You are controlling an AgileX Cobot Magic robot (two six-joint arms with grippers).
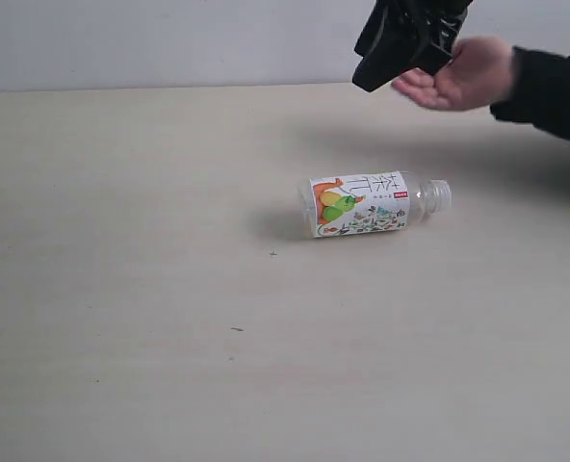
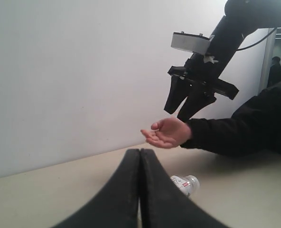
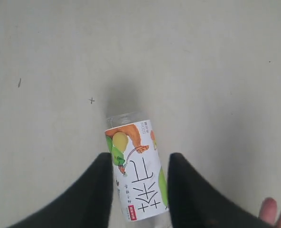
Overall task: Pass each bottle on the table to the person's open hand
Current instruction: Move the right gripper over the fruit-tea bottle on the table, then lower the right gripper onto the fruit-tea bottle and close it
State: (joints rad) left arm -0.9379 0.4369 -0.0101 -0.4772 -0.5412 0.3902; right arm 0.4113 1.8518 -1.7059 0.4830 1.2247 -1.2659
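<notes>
1 small clear plastic bottle [image 1: 367,204] with a white ribbed cap and a white label printed with a pear picture and dark characters lies on its side on the wide pale beige table [image 1: 121,289], a little right of the middle in the exterior view. Its cap points towards the right of that view. A soft shadow lies on the tabletop just to the left of its base, and a few tiny dark specks mark the surface nearby.

The black right gripper [image 1: 376,60] hangs in the air well above the bottle, at the top of the exterior view. Its 2 fingers are spread apart and nothing is between them. In the right wrist view the bottle shows on the table far below, framed between the 2 dark fingers [image 3: 98,190].

Just beside that gripper, a bare light-skinned person's hand [image 1: 458,75] with a black sleeve is held out palm up with nothing in it. The fingertips seem to sit just over the palm, though contact is hard to judge.

The black left gripper [image 2: 140,159] has its 2 fingers pressed together, holding nothing. It is well above the table, and the bottle's cap end peeks out past it.
</notes>
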